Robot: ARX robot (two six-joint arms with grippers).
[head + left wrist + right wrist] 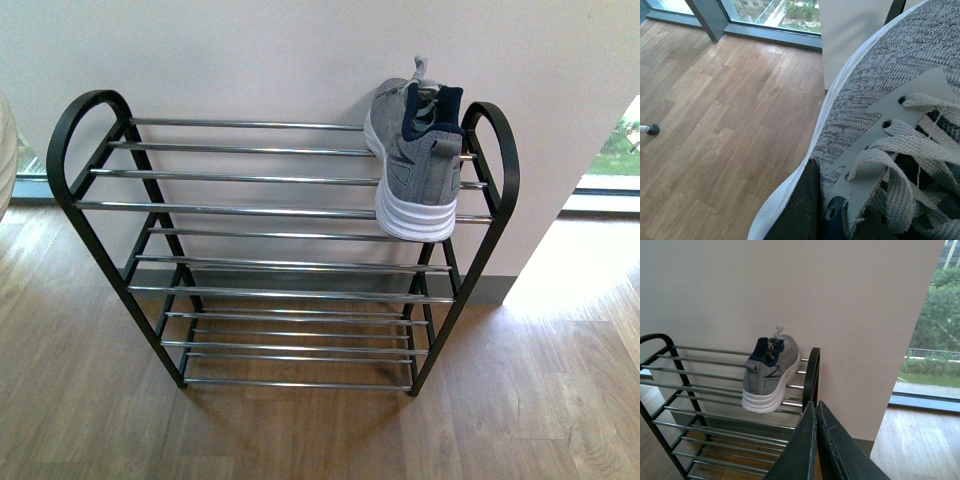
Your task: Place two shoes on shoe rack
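Left wrist view: left gripper [807, 200] clamped on a grey knit sneaker, the held sneaker [890, 90]. One dark finger is pressed to its side by the white sole; the other finger is hidden. Off-white laces [920, 140] lie across the tongue. The shoe hangs over the wood floor [715, 125], with the window [785, 12] beyond.

Front view: shoe rack [250, 211] against the wall [250, 50], black frame, chrome bars. The racked sneaker [415, 165] sits at the right end of the top tier, just beside the rounded corner, heel outward, toe to the wall, tilted.

Right wrist view: right gripper [816, 430] pinched closed on nothing, fingers touching, well back from the rack's right end and apart from the racked sneaker.
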